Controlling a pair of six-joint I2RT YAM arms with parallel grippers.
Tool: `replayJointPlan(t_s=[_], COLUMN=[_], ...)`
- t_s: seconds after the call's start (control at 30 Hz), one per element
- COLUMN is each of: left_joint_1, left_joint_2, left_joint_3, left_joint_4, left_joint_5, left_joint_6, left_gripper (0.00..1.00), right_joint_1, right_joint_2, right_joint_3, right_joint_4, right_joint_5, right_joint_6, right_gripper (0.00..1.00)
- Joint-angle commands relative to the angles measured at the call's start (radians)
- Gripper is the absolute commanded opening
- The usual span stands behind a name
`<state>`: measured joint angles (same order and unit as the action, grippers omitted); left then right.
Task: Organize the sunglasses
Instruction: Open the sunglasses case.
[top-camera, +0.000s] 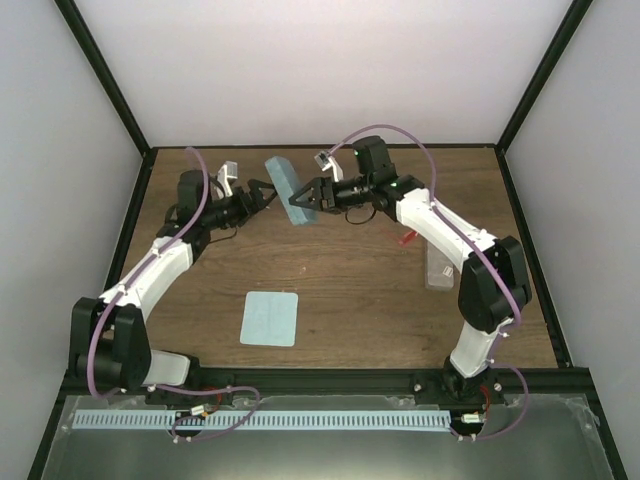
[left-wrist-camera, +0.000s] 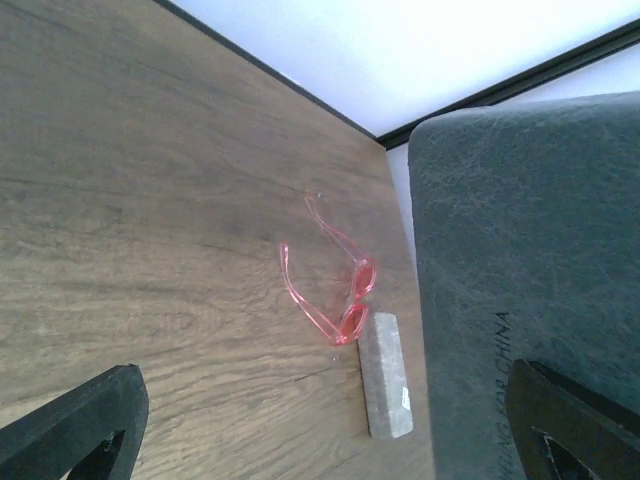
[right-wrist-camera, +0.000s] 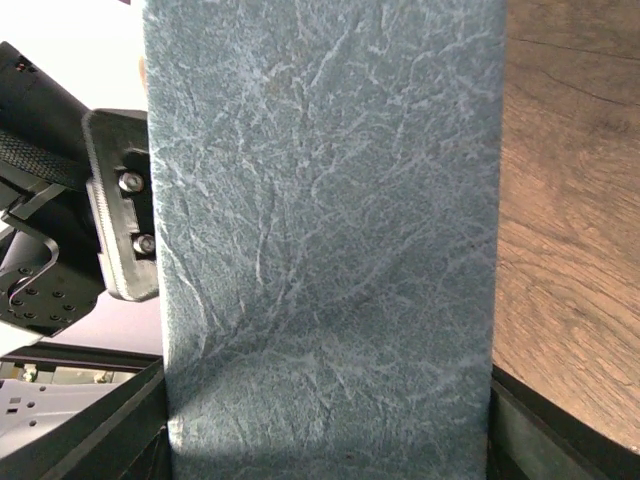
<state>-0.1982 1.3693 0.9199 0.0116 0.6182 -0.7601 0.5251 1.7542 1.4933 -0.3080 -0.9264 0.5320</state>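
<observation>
While the big brown wooden table (top-camera: 350, 300) lies under everything, the left arm (top-camera: 165, 255) and the right arm (top-camera: 450, 230) both reach over its far half and meet near the middle.

The next biggest thing is a long blue-grey case (top-camera: 285, 180). It is up in the air between the two arms, and it is shut. The right gripper (top-camera: 310, 200) is clamped on it, with one finger on each long side. In the right wrist view the case fills almost the whole picture.

The left gripper (top-camera: 265, 195) is right beside the case, and its fingers are spread wide apart. It holds nothing. In the left wrist view the case sits close to one finger, but I cannot tell if they touch.

A pale teal square cloth (top-camera: 271, 318) lies flat on the near part of the table, well apart from both grippers.

A small see-through grey block (top-camera: 438, 262) lies on the right side of the table, close to the right arm.

The sunglasses (left-wrist-camera: 362, 278) are the smallest thing. They are pink-red and see-through, with thin frames. They lie on the table with their side arms folded out, right next to one end of the grey block. No gripper is near them. From the top view the right arm hides most of them.
</observation>
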Motion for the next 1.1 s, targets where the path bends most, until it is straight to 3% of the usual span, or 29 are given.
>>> replayJointPlan(t_s=[0.0, 0.27, 0.43, 1.07], left_joint_1=[0.0, 0.0, 0.001, -0.001], left_joint_2=[0.006, -0.029, -0.054, -0.056], left_joint_3=[0.024, 0.044, 0.059, 0.032], left_joint_4=[0.099, 0.073, -0.08, -0.007], left_joint_5=[0.072, 0.083, 0.008, 0.046], left_joint_6=[-0.057, -0.028, 0.057, -0.009], left_gripper=[1.0, 1.0, 1.0, 1.0], right_joint_1=[-0.002, -0.006, -0.02, -0.025], right_joint_2=[0.006, 0.01, 0.035, 0.004], right_joint_3=[0.003, -0.04, -0.017, -0.029], right_joint_4=[0.035, 0.079, 0.112, 0.189], right_joint_5=[-0.017, -0.02, -0.025, -0.105], right_joint_6=[-0.021, 0.012, 0.044, 0.089], right_gripper=[0.51, 0.51, 0.51, 0.52])
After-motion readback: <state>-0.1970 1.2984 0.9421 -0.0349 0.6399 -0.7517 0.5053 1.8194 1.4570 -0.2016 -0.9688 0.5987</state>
